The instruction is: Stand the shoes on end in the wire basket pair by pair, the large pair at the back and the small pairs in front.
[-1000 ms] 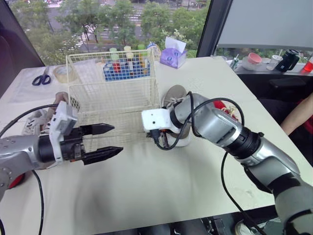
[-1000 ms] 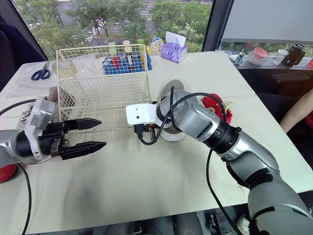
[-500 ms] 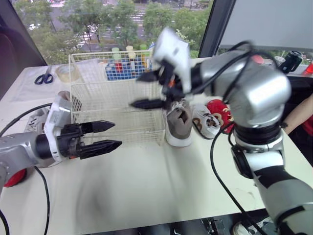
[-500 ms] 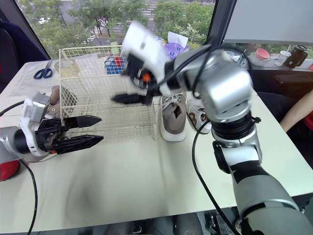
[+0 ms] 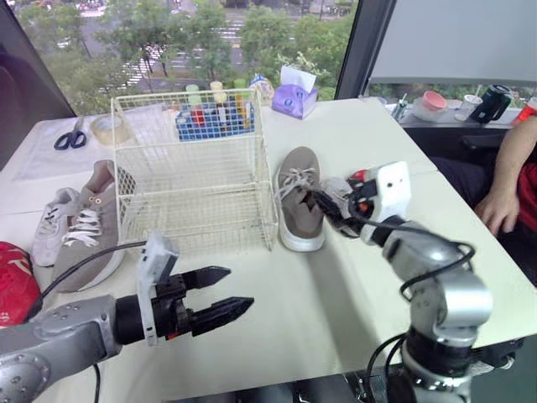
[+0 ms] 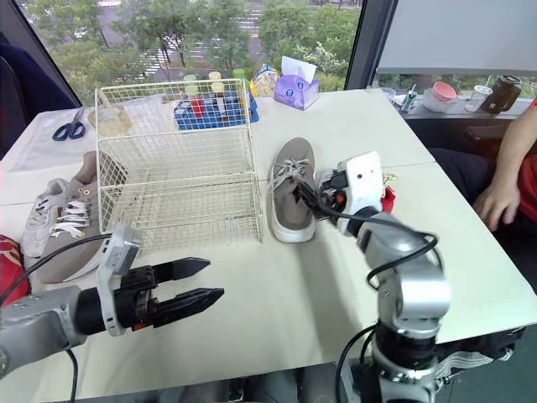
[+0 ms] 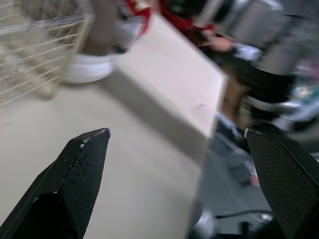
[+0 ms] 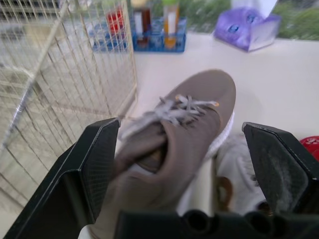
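The wire basket (image 5: pixel 193 159) stands mid-table with nothing in it. A large taupe shoe (image 5: pixel 298 197) lies flat on its sole just to the right of it. My right gripper (image 5: pixel 325 206) is open beside this shoe, and the right wrist view has the shoe (image 8: pixel 189 129) between the spread fingers (image 8: pixel 99 164), untouched. A small white shoe (image 5: pixel 342 191) and a red one (image 5: pixel 361 176) sit behind that gripper. Left of the basket lie the other taupe shoe (image 5: pixel 88 222) and a small white-grey shoe (image 5: pixel 50 222). My left gripper (image 5: pixel 239 285) hovers open near the front edge, holding nothing.
Behind the basket are a blue rack of bottles (image 5: pixel 214 117), a purple tissue box (image 5: pixel 295 96), a tape roll (image 5: pixel 107 128) and scissors (image 5: pixel 71 134). A red object (image 5: pixel 13 285) lies at the far left. A person's arm (image 5: pixel 503 185) rests by the right edge.
My right gripper went from shut at the taupe shoe to open, swung up past the basket, then down to the shoe's right. The shoe now lies flat. My left gripper sits nearer the front.
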